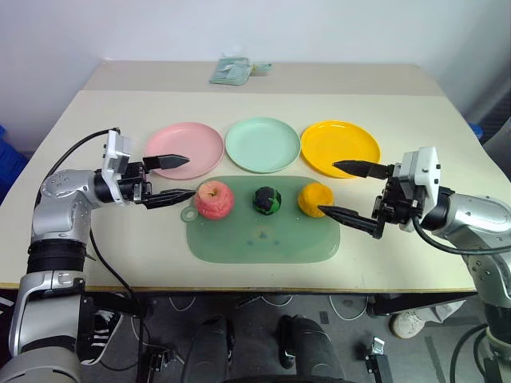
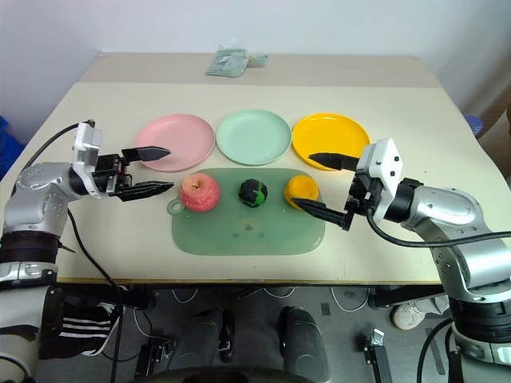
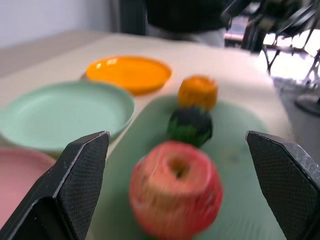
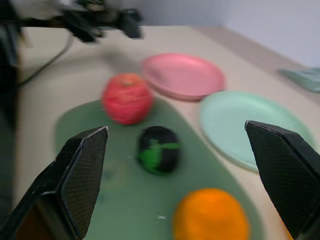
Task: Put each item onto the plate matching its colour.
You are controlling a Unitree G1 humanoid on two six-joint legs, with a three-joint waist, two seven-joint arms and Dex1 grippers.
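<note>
Tabletop (image 1: 96, 112): beige, bearing all items listed below.

Green mat (image 1: 263, 239): large, rounded, lying near the front edge at centre. Three toy fruits in a row along its far side, none on a plate.
- Pink-red apple (image 1: 214, 199): left end of the row, upright, stem dimple on top.
- Dark green lumpy ball (image 1: 268, 200): middle of the row, apart from both neighbours.
- Orange-yellow fruit (image 1: 314, 199): right end of the row, at the mat's far right corner.

Plates, in a row just beyond the mat, all bare:
- Pink plate (image 1: 188, 148): left, beyond the apple.
- Mint green plate (image 1: 263, 144): centre, beyond the ball, close beside the pink one.
- Yellow plate (image 1: 341, 148): right, beyond the orange-yellow fruit.

Left gripper (image 1: 176, 177): left of the apple, pointing right toward it; jaws spread wide, holding nothing, apple framed between them in the left wrist view.

Right gripper (image 1: 343, 190): right of the orange-yellow fruit, pointing left; jaws spread wide, holding nothing. Near fingertip close to the fruit, possibly touching; hard to tell.

Folded greenish cloth or packet (image 1: 234, 70): far edge of the tabletop, centre; too small to identify.
</note>
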